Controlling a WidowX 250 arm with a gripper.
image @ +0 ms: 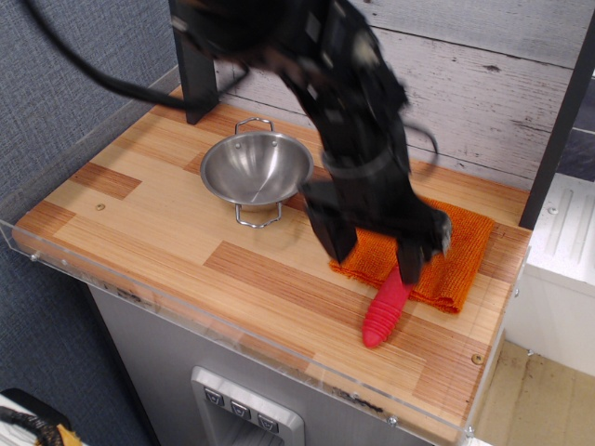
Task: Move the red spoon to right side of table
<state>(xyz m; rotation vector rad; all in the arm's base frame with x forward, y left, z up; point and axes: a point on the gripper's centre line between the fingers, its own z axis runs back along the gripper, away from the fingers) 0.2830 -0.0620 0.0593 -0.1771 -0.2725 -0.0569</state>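
Wooden table (149, 223) by a grey plank wall | red spoon (387, 308) is lying lower right, partly on orange cloth (462, 249) | I'm seeing gripper (376, 253) fingers wide, holding nothing | step looks finished; next I'm pulling away.

1 high front view, angled down, table (167, 232) fairly near

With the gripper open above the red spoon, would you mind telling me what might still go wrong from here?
1. The gripper looks motion-blurred just above the red spoon; a finger could clip the handle and shift it.
2. The spoon lies half on the orange cloth, half on the table, so it may rock or roll off the fold.
3. Its handle points toward the clear acrylic rim; a nudge could slide it that way.
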